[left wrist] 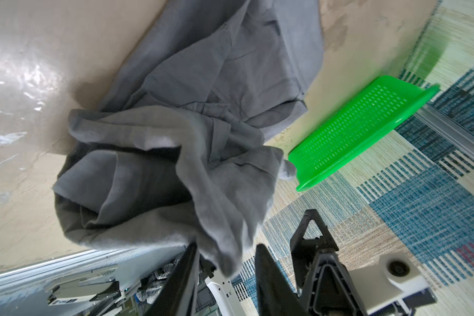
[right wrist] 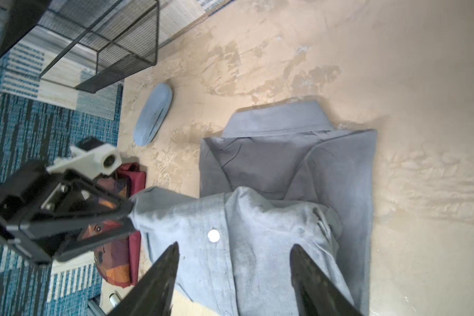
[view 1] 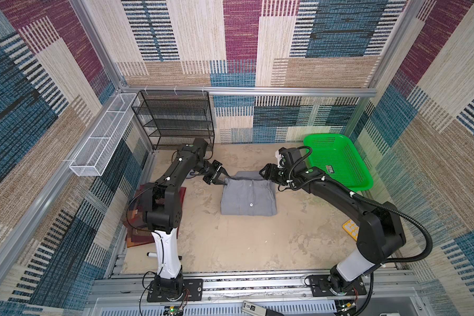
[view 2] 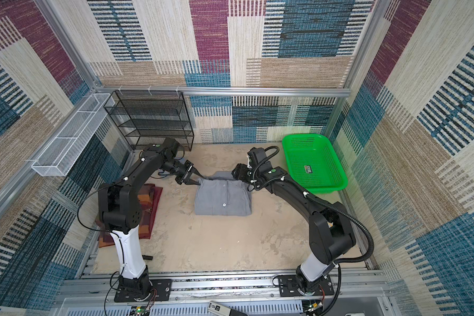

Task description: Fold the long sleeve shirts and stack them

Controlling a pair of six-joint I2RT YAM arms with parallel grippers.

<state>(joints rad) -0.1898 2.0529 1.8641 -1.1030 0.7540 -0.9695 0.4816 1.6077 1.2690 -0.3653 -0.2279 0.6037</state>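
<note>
- Nearest the lens in the right wrist view, the right gripper [right wrist: 235, 245] had its jaws spread wide with nothing pinched between them. It was poised over the far right corner of the grey shirt [right wrist: 271, 219].
- The left gripper [left wrist: 226, 246] stood part open at the shirt's far left corner. A bunched corner of cloth lay between its fingers [left wrist: 184, 276], resting against one of them with a gap showing on the other side, so it looked loosed rather than clamped.
- The grey shirt lay in the middle of the table [view 1: 244, 246] as a squarish folded packet with its collar toward the back wall. The corner by the left gripper was rumpled and raised a little.
- The plaid shirt [view 2: 149, 219] lay at the table's left edge, partly hidden under the left arm. It seemed a flat folded pile, though how neat I could not tell.
- The step in hand looked to be the letting-go at the end of a fold on the grey shirt. Stacking was not yet done, since the two shirts lay well apart.
- The next move would call for both grippers to draw clear without dragging the raised corner. The packet would then need gripping at two edges and carrying onto the plaid shirt without coming unfolded.
- The green basket [view 1: 337, 161] and the blue-grey case [right wrist: 153, 115] stood clear of the work.
</note>
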